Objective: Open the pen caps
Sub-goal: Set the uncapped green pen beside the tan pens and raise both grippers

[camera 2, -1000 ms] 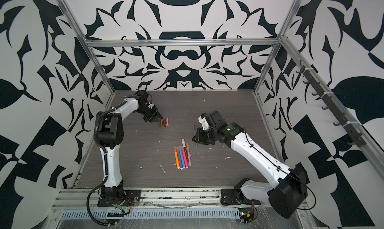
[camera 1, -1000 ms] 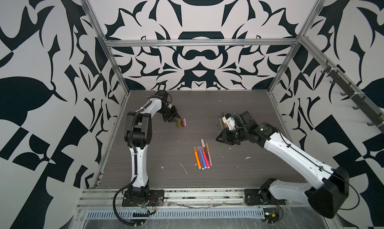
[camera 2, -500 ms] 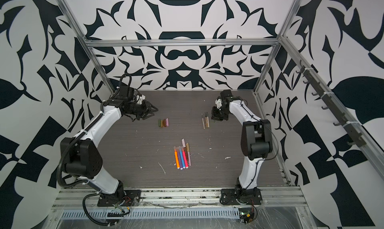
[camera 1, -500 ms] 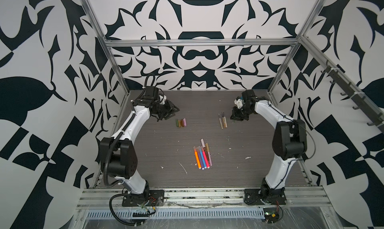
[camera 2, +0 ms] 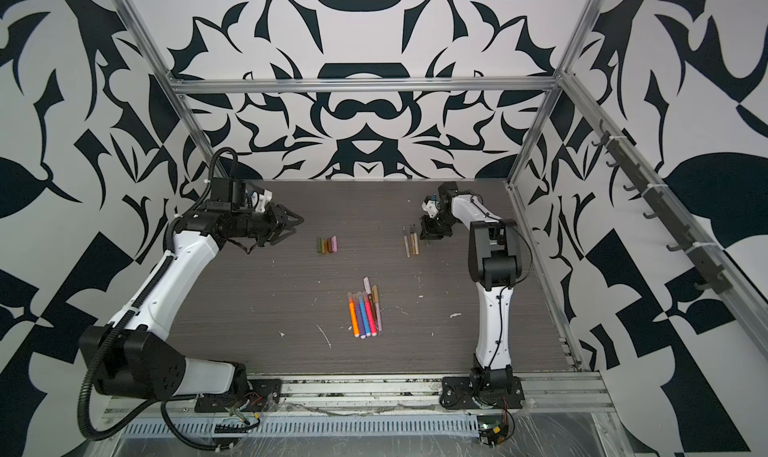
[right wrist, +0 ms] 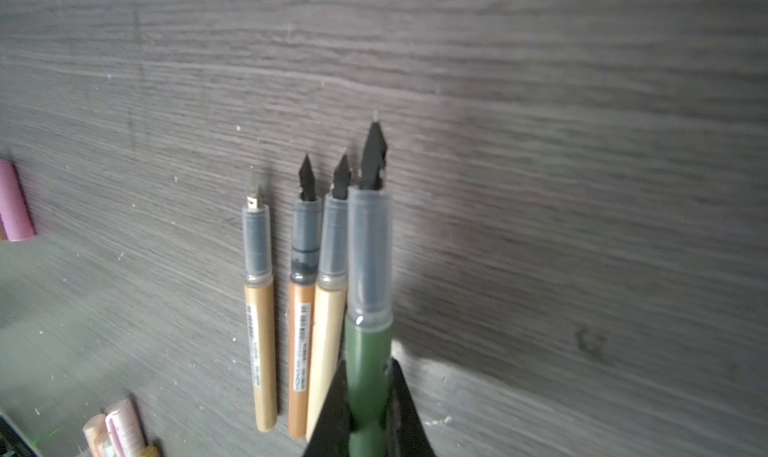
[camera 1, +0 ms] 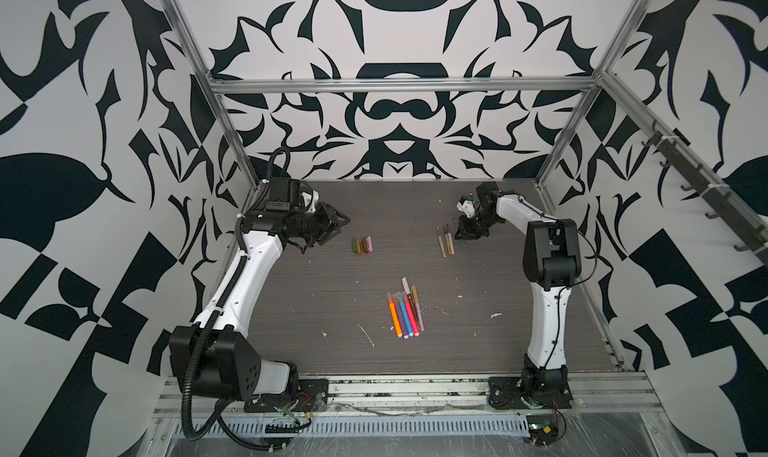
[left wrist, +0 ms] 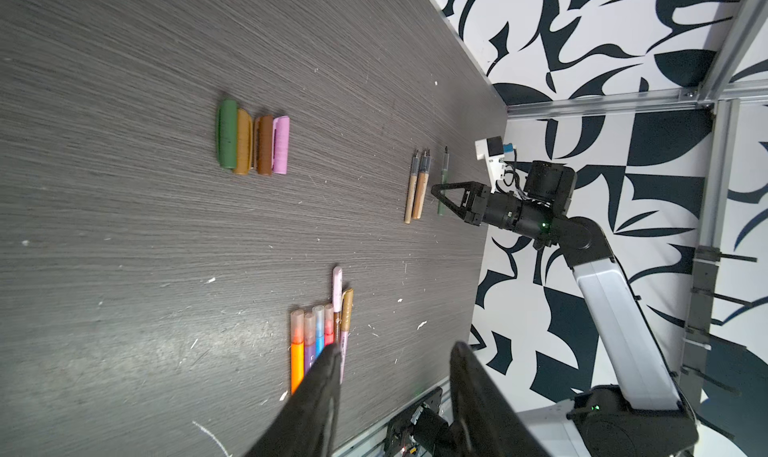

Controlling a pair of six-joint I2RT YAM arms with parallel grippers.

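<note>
Nearest the front edge of the dark wood-grain counter (camera 1: 311,309), about midway across, lies a tight bundle of capped pens (camera 1: 405,311): thick orange, purple, blue and pink ones with translucent caps, and thinner lilac and brown ones against their right side, all side by side and touching. Farther back and left of the middle sits a short row of loose pen caps (camera 1: 363,244), green, tan, brown and pink, packed flank to flank. At about the same depth on the right, three uncapped pens (camera 1: 445,245) with tan and brown barrels lie parallel, their dark nibs pointing toward the back wall. Just beside them the right gripper (right wrist: 368,376) is clamped tight on the barrel of a green pen (right wrist: 369,342), whose cap is off and nib bare; whether that pen touches the counter I cannot tell. Farthest back, at the left, the left gripper (camera 1: 338,226) hangs above the counter, well apart from the caps, its jaws parted partway and holding nothing.
</note>
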